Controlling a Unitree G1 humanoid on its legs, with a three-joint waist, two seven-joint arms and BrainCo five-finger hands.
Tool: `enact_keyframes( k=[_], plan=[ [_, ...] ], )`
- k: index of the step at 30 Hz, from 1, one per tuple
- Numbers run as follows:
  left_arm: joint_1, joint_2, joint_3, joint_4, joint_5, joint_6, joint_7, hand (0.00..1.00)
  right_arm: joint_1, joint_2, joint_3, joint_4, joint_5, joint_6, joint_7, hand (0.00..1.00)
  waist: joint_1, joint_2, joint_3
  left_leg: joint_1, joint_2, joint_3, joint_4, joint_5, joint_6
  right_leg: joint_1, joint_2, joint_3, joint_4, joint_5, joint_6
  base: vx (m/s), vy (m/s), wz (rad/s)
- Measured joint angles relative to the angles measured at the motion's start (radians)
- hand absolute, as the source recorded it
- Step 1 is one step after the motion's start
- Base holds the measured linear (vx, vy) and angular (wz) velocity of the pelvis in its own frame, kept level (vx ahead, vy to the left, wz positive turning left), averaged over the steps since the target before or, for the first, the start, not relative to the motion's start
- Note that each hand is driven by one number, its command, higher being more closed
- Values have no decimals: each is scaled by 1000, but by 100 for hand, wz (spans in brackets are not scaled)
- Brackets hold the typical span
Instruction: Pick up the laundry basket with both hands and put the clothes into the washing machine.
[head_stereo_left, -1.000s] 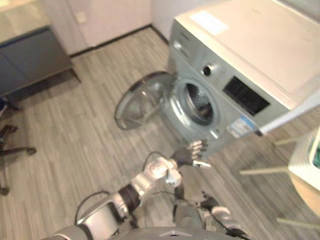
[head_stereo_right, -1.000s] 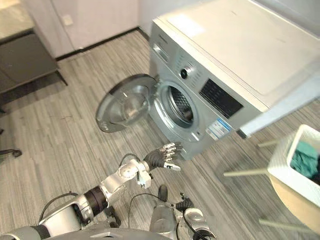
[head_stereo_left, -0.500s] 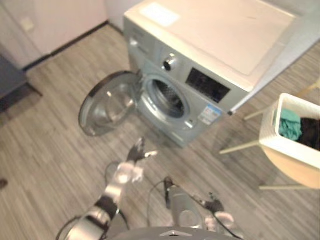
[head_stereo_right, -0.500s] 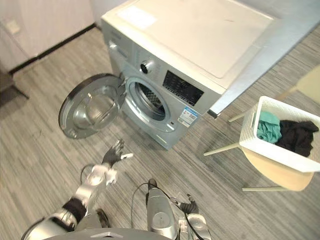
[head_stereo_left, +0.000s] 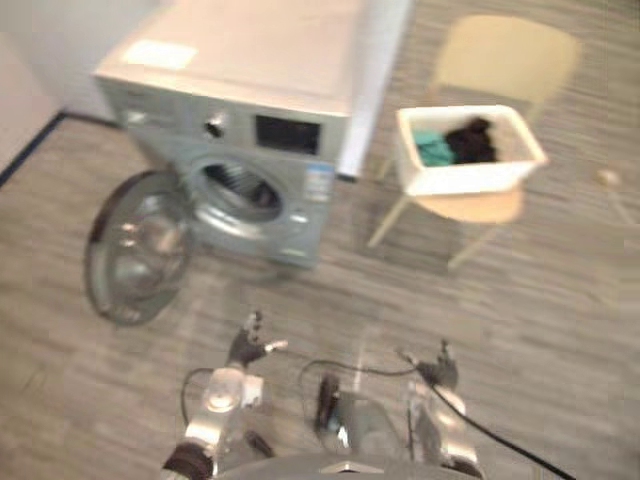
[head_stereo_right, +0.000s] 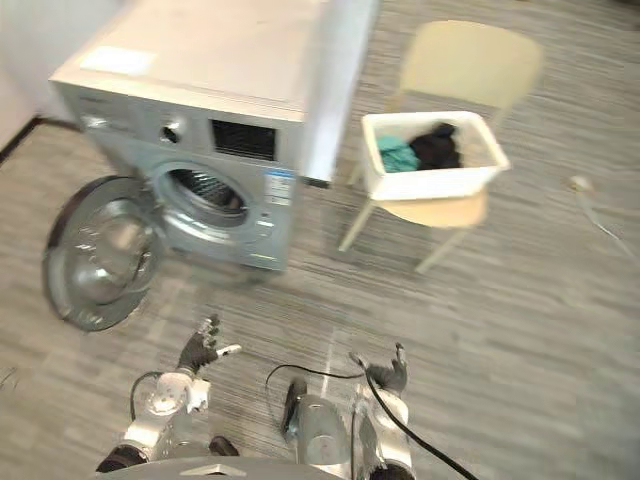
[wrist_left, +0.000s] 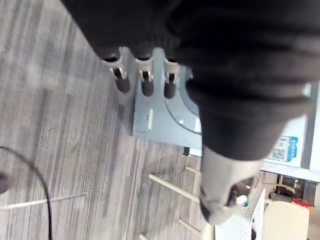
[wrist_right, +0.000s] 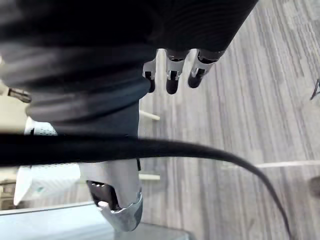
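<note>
View has swung right. Door (head_stereo_right: 98, 252) hangs open on washer (head_stereo_right: 200, 130); basket (head_stereo_right: 432, 186) with clothes (head_stereo_right: 420, 148) sits on chair (head_stereo_right: 470, 60), well apart. Left hand (head_stereo_right: 203, 347) and right hand (head_stereo_right: 390, 372) low, fingers relaxed, empty. Basket approach judged next.

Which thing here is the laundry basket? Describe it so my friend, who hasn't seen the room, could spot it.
Start at the big silver-grey front-loading washing machine with its round door swung open. Beside it stands a pale yellow chair, and the white rectangular plastic laundry basket sits on its seat. It alone holds clothes, teal and black.
</note>
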Motion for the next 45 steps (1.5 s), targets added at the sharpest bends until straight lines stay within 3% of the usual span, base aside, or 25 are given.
enact_keyframes(
  k=[3,4,5,7,8,9,10,13,16,18,19,21,24,25,27,29,31,33,35,38,39,40,41,43,45],
  plan=[
    [23,10,17,1,2,6,20,0,-15,3,60,-14,-35,1,-19,0,46,-10,-24,-48,131,63,165,-13,14,91,-86,-32,-131,54,77,-72,-345,-136],
    [32,6,45,9,1,15,23,0,-27,8,92,-46,-66,1,-20,0,52,-2,-23,-55,196,76,206,-16,3,123,-63,-36,-213,106,184,-59,-470,-129],
    [34,-7,72,34,0,27,31,0,-23,4,106,-60,-84,1,-21,0,48,37,-25,-55,269,76,201,18,-24,133,25,-27,-263,128,149,-27,-374,-94],
    [71,-37,120,46,0,34,44,0,24,4,139,-137,-84,3,-21,0,49,51,-32,34,318,117,159,85,-48,162,100,13,-268,128,128,43,-287,-81],
    [89,-47,136,45,-10,34,48,0,35,2,155,-162,-86,2,-21,0,52,52,-34,74,334,138,159,111,-32,165,113,38,-247,119,113,90,-288,-122],
    [124,-60,164,43,-31,34,57,0,40,0,185,-212,-92,0,-22,0,59,49,-37,118,368,138,214,175,56,182,140,95,-238,102,85,108,-358,-134],
    [152,-64,163,41,-61,32,63,0,45,-7,198,-280,-123,-4,-22,0,68,43,-34,80,379,16,311,185,63,228,162,139,-288,87,61,91,-305,-130],
    [148,-82,160,31,-69,27,69,0,42,-25,182,-374,-124,-4,-34,0,100,70,-39,-99,234,-288,495,26,-7,288,178,204,-355,81,23,64,-127,-70],
    [169,-84,151,-4,-57,28,77,0,24,-17,189,-431,-124,-3,-45,0,130,79,-35,-177,121,-267,417,-25,-6,326,186,257,-383,71,4,91,58,-57],
    [169,-91,137,-15,-39,34,86,0,-12,-20,190,-480,-129,-3,-78,0,141,107,-34,-195,53,-256,162,28,-26,327,209,296,-377,48,11,101,136,-61],
    [164,-91,131,-21,-37,37,87,0,-25,-13,193,-498,-146,-2,-89,0,145,110,-32,-178,43,-242,125,19,34,335,213,323,-377,33,23,180,174,-43],
    [140,-79,124,-35,-35,42,101,0,-34,6,222,-555,-163,-3,-118,0,142,59,-30,-166,6,-211,87,18,21,334,191,342,-397,41,49,192,127,-14],
    [112,-94,118,-36,-17,53,109,0,-74,11,268,-587,-165,-4,-141,0,160,47,-25,-148,-2,-198,137,-42,59,357,175,364,-400,46,83,156,121,-14],
    [112,-98,118,-36,-17,54,109,0,-65,13,280,-587,-165,-4,-142,0,161,46,-25,-134,-3,-207,166,-84,57,355,165,365,-331,13,104,182,182,3],
    [118,-70,77,-38,-16,58,111,0,-36,52,296,-587,-204,-4,-143,0,156,12,-33,-88,-23,-200,203,-140,47,121,95,423,296,-41,332,210,146,21],
    [119,-39,48,-40,-7,65,113,0,-13,58,293,-586,-204,-3,-143,0,152,-11,-41,-55,-50,-218,204,-149,63,48,55,391,456,-36,321,266,-43,39],
    [116,-34,32,-39,2,70,131,0,-2,57,268,-588,-206,-3,-144,0,139,-29,-47,-29,-85,-258,188,-152,63,16,-19,289,464,-99,212,275,-108,59],
    [104,-34,13,-39,2,73,132,0,7,55,234,-588,-225,-3,-145,0,117,-24,-48,-29,-95,-315,172,-150,59,-4,-52,250,372,-143,129,230,-202,86],
    [90,-38,-8,-37,2,73,132,0,16,45,195,-591,-233,-3,-148,0,106,-8,-52,-37,-91,-375,156,-142,40,-44,-72,290,246,-146,100,201,-263,96],
    [64,-40,-39,10,3,71,132,0,65,37,110,-650,-237,-3,-152,0,96,14,-64,-40,-72,-489,149,-134,-37,-43,-86,472,-39,-21,136,252,-396,100],
    [64,-32,-38,13,3,70,134,0,73,36,85,-674,-241,-3,-152,0,94,3,-68,-49,-57,-531,176,-143,-90,-15,-88,505,-129,111,173,201,-385,67],
    [66,-31,-37,22,4,70,134,0,74,29,75,-675,-241,-3,-152,0,92,11,-66,-47,-43,-552,187,-151,-111,5,-79,499,-122,139,286,284,-527,50],
    [79,-59,-38,50,11,73,135,0,75,-3,55,-670,-241,1,-152,0,106,67,-77,-37,10,-580,177,-153,-133,12,-28,476,-97,110,272,223,-395,15],
    [109,-93,-24,49,35,69,131,0,63,-56,45,-669,-241,1,-151,0,109,120,-100,-7,56,-585,127,-113,-173,8,21,447,-60,57,247,269,-364,9],
    [112,-106,25,49,39,64,131,0,54,-60,47,-668,-241,0,-148,0,108,125,-91,-53,102,-618,241,-52,-111,35,50,410,-35,17,215,220,-287,28]
  ],
)
